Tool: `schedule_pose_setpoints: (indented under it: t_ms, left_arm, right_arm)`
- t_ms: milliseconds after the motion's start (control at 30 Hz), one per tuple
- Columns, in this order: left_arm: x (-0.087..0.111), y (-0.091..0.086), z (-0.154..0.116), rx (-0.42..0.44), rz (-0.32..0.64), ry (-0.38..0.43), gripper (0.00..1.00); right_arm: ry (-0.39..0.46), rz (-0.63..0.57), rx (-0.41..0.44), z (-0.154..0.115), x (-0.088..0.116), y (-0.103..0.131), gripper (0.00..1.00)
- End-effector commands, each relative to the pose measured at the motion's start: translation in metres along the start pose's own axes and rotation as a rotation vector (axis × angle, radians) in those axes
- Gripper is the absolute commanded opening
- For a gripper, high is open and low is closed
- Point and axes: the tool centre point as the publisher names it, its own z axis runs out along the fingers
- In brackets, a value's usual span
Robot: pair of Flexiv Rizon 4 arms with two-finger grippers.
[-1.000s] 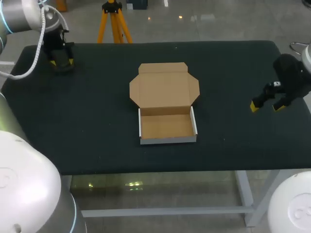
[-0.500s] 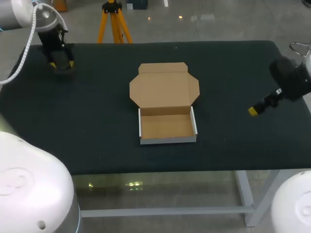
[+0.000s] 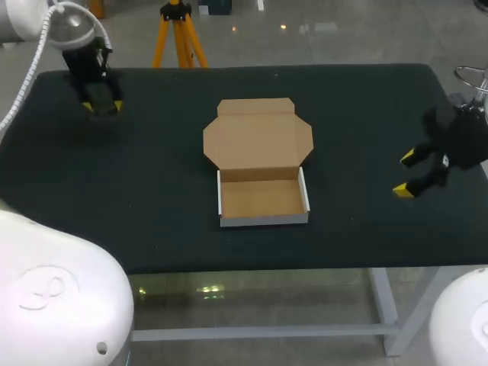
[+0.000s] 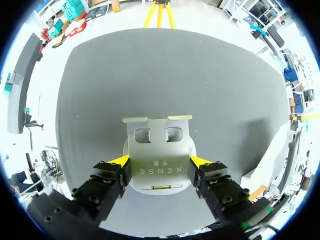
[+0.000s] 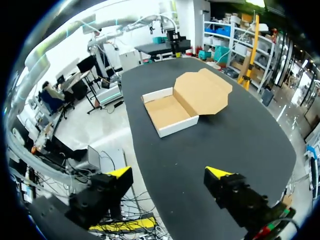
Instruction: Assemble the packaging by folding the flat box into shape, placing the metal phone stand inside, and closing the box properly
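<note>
A cardboard box [image 3: 263, 200] stands folded into a tray at the table's middle, with its lid [image 3: 258, 137] lying open and flat behind it. At the far left corner my left gripper [image 3: 101, 105] points down at the table. In its wrist view the silver metal phone stand [image 4: 159, 150] sits between the fingers, and both yellow tips press its sides, so the left gripper [image 4: 160, 161] is shut on it. My right gripper [image 3: 408, 174] hangs open and empty near the right edge. From there the right gripper [image 5: 170, 175] faces the box [image 5: 170, 114] across the table.
The black table top [image 3: 152, 191] carries only the box. Its front edge runs a little below the box's white front wall, and its right edge lies just past my right gripper.
My left gripper has shifted up, to the right and toward the front of the table, still with the stand. My right gripper has turned at the wrist, so both yellow tips now show, and it sits a little lower.
</note>
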Motion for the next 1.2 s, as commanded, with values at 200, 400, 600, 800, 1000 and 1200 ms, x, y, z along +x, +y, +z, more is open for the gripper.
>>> schedule_pose_setpoints:
  t_ms: [200, 400, 600, 800, 1000, 1200]
  left_arm:
    - [0.03, 0.082, -0.044, 0.24, 0.047, -0.041, 0.0]
    - [0.048, 0.105, -0.052, 0.244, 0.069, -0.044, 0.0]
    - [0.06, 0.124, -0.057, 0.246, 0.082, -0.05, 0.0]
    - [0.07, 0.139, -0.06, 0.25, 0.086, -0.05, 0.0]
    - [0.082, 0.149, -0.063, 0.248, 0.083, -0.032, 0.0]
    - [0.097, 0.159, -0.066, 0.231, 0.099, -0.029, 0.0]
  right_arm:
    - [0.079, -0.002, 0.0, -0.003, -0.004, 0.001, 1.0]
    - [0.082, -0.06, 0.035, 0.002, -0.001, -0.001, 1.0]
    - [0.076, -0.126, 0.075, 0.01, 0.002, -0.007, 1.0]
    - [0.067, -0.17, 0.081, 0.015, 0.001, -0.011, 1.0]
    - [0.013, -0.197, 0.103, 0.023, -0.001, -0.012, 1.0]
    - [0.01, -0.207, 0.074, 0.023, 0.0, -0.012, 1.0]
